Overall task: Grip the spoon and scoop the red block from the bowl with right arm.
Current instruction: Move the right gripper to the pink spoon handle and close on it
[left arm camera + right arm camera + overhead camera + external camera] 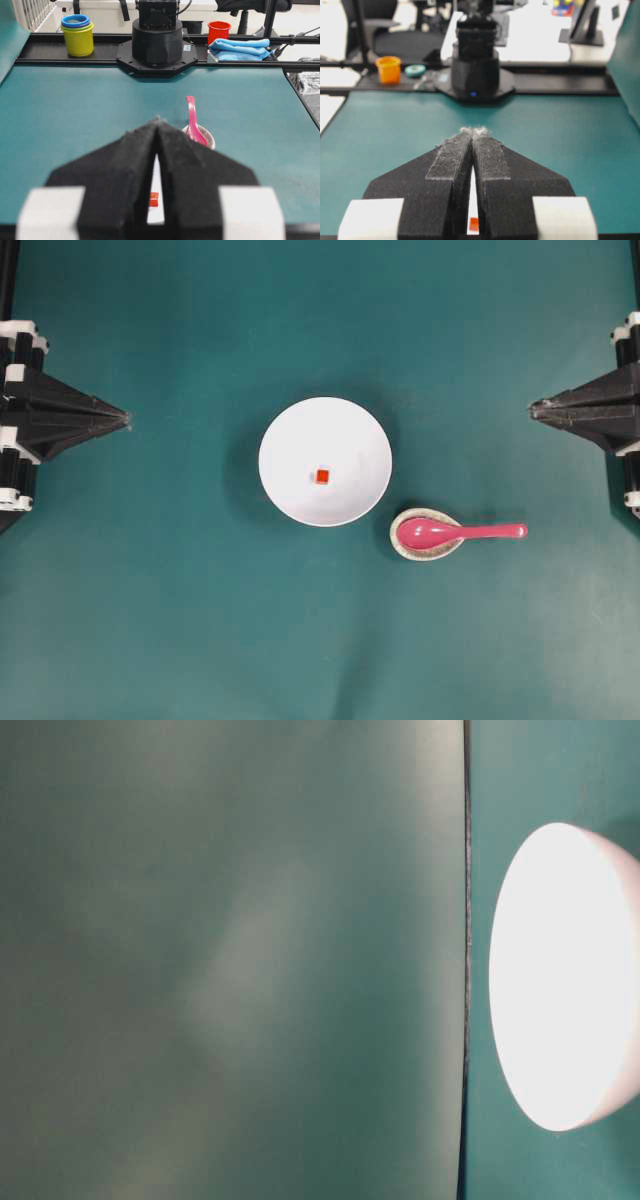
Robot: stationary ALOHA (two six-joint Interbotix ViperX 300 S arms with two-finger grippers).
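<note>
The table is covered with a teal mat, and the white bowl stands near its middle. The red block lies on the bottom of the bowl, close to the centre. Just beside the bowl, toward the lower right of the overhead view, there is a small speckled cream dish. The scoop of the pink spoon rests in this dish, and the straight handle points to the right edge of the table, lying level over the mat.

The right gripper stays at the right edge of the table, with its tip directed to the centre. Its two fingers are pressed together and nothing is between them. The spoon is well apart from it, nearer to the lower edge of the table, and the end of the handle is the nearest part to this gripper. The bowl and the block are further away, past the spoon.

The left gripper is at the left edge, also with the fingers pressed together and holding nothing. In its wrist view the spoon appears beyond the finger tips, a little to the right, and the block shows through the narrow slit between the fingers.

In the table-level view only the side of the bowl is seen, very bright.
</note>
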